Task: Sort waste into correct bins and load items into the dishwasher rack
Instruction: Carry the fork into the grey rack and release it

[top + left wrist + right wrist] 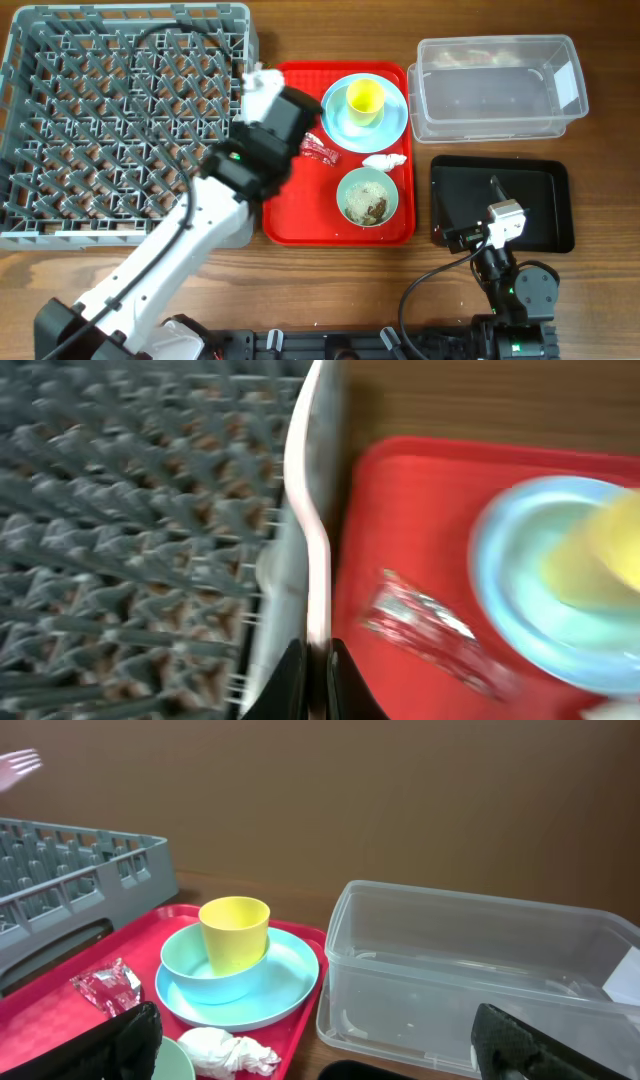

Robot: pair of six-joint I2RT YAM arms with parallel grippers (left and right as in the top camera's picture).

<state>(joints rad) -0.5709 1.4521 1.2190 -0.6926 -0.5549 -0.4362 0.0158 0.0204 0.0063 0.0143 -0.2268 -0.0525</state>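
My left gripper (318, 650) is shut on the handle of a white plastic fork (312, 510), held over the seam between the grey dishwasher rack (110, 110) and the red serving tray (300, 220). On that tray lie a red foil wrapper (320, 148) and a crumpled napkin (384, 161). A yellow cup (365, 97) stands in a light blue bowl on the light blue plate (390, 125). The mint-green bowl (367, 182) holds food scraps (372, 208). My right gripper (320, 1060) is open and empty above the black tray (540, 200). The spoon is out of view.
The clear plastic tub (495, 85) stands at the back right, behind the black tray, and looks nearly empty. The rack fills the left side of the wooden table. My left arm reaches up diagonally from the front left corner.
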